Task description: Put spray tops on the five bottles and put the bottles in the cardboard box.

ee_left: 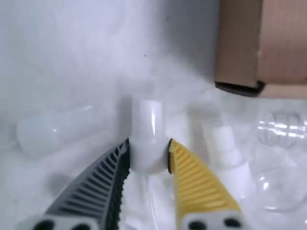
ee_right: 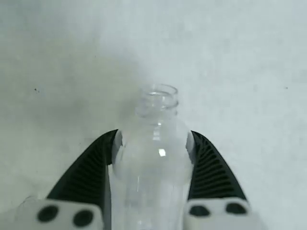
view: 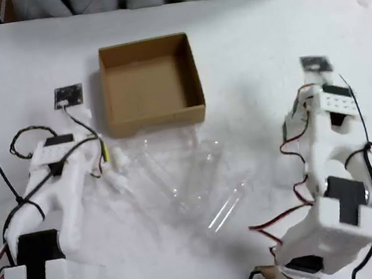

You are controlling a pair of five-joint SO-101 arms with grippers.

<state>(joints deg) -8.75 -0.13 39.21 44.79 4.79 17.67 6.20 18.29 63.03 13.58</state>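
On the left side of the surface [view: 240, 34], the left hand [ee_left: 148, 146] is clamped on a white spray top [ee_left: 147, 127]. On the right side, the right hand [ee_right: 153, 136] grips a clear bottle [ee_right: 157, 103] whose neck has no top. In the middle lie other clear bottles [view: 177, 175], perhaps four; they are difficult to count. Behind them, toward the far edge, stands the cardboard box [view: 157, 120].

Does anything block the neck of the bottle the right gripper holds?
Nothing visible does. The right gripper grips the bottle below its neck, which is open and uncapped; the left gripper holds a spray top.
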